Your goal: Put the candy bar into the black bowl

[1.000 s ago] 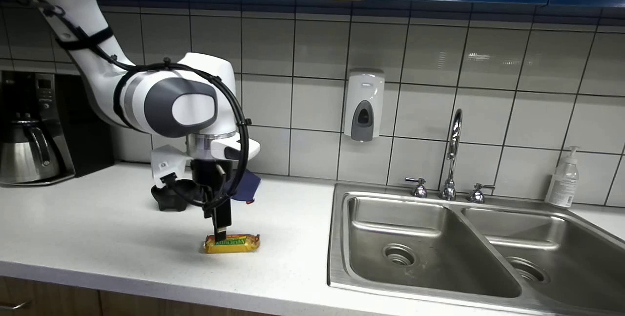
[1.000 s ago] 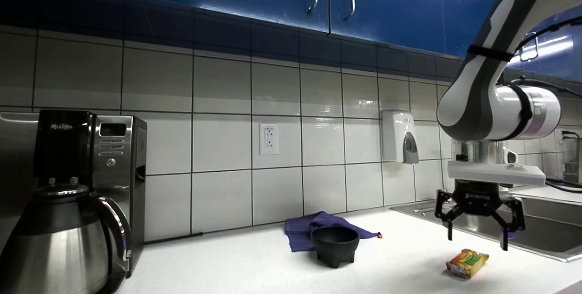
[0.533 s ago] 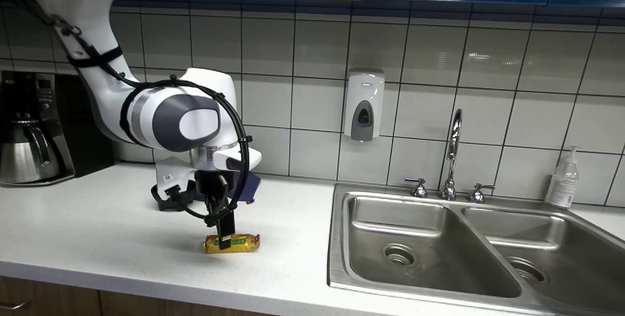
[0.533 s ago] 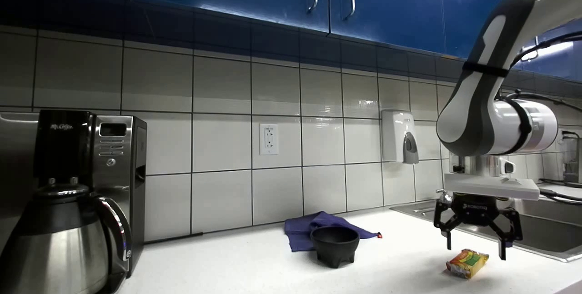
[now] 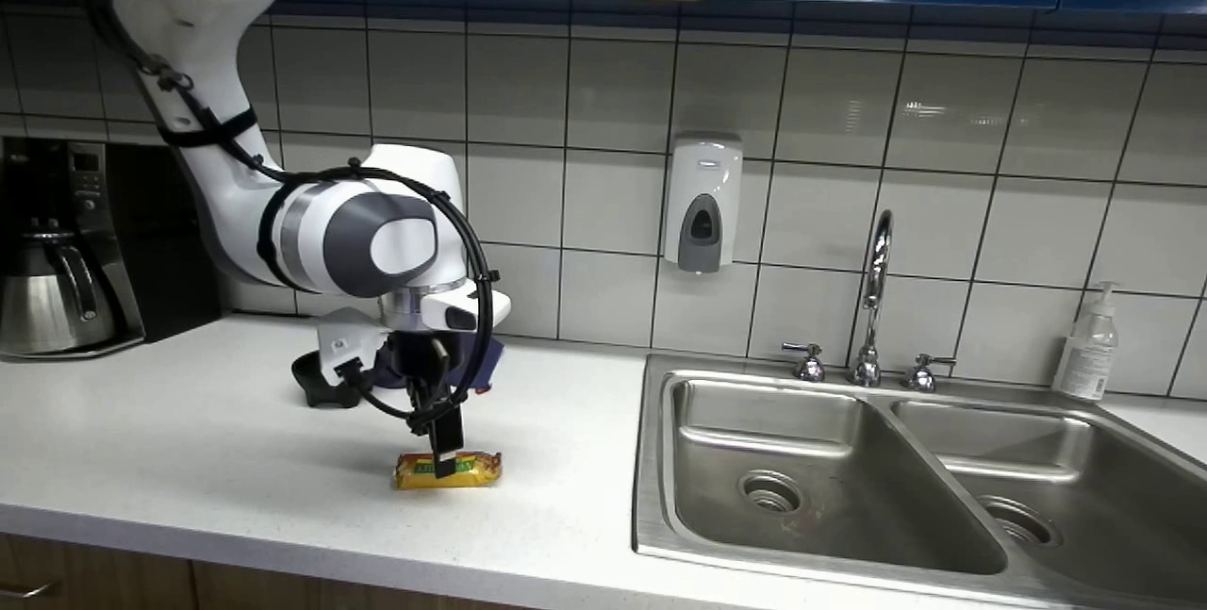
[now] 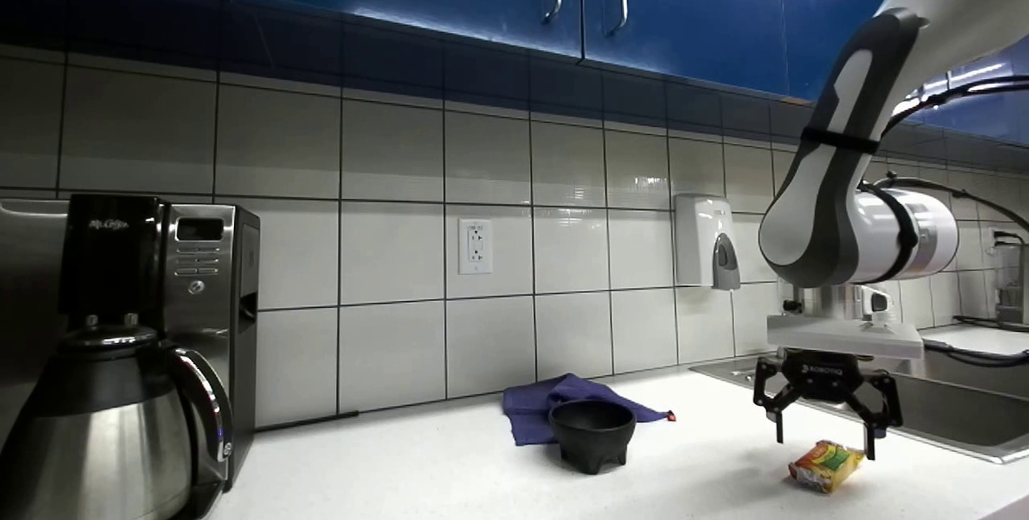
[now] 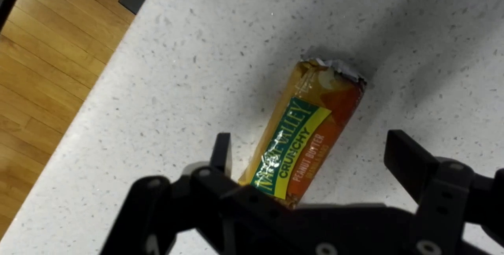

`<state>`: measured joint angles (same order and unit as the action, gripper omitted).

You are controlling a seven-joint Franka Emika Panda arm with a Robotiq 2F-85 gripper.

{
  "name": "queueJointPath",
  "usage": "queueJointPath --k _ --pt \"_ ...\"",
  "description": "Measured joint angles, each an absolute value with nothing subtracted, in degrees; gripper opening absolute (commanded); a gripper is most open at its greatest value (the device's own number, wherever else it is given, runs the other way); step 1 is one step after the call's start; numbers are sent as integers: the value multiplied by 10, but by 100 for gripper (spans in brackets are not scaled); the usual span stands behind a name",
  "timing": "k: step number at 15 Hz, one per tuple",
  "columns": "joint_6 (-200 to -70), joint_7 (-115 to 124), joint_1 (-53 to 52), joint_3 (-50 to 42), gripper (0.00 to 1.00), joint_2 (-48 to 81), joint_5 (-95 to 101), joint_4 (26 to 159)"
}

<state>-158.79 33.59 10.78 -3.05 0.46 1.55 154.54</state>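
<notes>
The candy bar, a yellow and orange Nature Valley wrapper, lies flat on the white counter in both exterior views (image 5: 476, 469) (image 6: 826, 468) and in the wrist view (image 7: 305, 129). My gripper (image 6: 825, 448) points down above it, fingers wide apart and empty. In the wrist view the bar lies at a slant between the open fingers (image 7: 308, 133), nearer the left finger, touching neither as far as I can see; its near end is hidden by the gripper. The black bowl (image 6: 592, 433) stands upright on small feet; the arm partly hides it in an exterior view (image 5: 319, 384).
A purple cloth (image 6: 534, 411) lies behind the bowl. A coffee maker with a steel jug (image 6: 120, 415) stands at the counter's far end. A double steel sink (image 5: 773, 459) with a faucet (image 5: 877, 289) is set in the counter. The counter's front edge (image 5: 283, 553) is near the bar.
The arm has come down toward the counter, then shifted slightly sideways over the candy bar, toward the bowl's side in an exterior view. The fingers stay open. The bar and bowl have not moved.
</notes>
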Motion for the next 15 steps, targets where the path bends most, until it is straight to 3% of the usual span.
queueJointPath --k 5,6,7,9,15 --pt "-1588 350 90 -48 100 31 21 1527" --pt "-1588 351 86 -52 95 36 21 1524" --pt "-1588 352 82 -55 74 41 21 1522" --pt "-1588 353 75 -63 69 51 21 1516" --pt "-1588 353 58 -80 22 70 21 1506"
